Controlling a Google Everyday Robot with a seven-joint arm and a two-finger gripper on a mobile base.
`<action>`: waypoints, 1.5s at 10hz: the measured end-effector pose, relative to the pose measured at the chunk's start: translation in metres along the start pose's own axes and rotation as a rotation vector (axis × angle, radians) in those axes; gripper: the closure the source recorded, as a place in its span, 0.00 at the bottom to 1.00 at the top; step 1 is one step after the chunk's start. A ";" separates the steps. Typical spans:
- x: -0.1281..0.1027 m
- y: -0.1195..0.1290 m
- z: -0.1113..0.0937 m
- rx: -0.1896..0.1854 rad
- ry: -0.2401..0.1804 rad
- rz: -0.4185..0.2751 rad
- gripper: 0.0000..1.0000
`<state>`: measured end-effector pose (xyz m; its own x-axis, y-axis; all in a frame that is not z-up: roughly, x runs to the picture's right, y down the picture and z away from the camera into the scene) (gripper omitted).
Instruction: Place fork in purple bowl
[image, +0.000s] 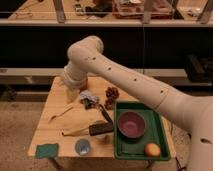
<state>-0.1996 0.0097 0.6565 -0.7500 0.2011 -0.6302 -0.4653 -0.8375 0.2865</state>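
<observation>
Over the wooden table (47, 131) hovers the tool (90, 101), its state unclear, near a slim pale fork (60, 114).

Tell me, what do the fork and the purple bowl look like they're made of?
Fork: pale tan, matte, slim; probably wood or bamboo, possibly plastic. Bowl: even mauve, smooth with a soft sheen; likely plastic, though glazed ceramic cannot be ruled out. The claw hangs over the back of the table, touching neither.
</observation>
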 end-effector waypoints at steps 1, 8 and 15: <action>0.012 0.007 0.025 0.018 -0.003 -0.019 0.39; -0.008 0.026 0.121 0.074 -0.043 0.041 0.39; -0.050 0.022 0.171 0.093 -0.198 0.144 0.39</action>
<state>-0.2529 0.0679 0.8183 -0.8847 0.1862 -0.4273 -0.3813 -0.8164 0.4337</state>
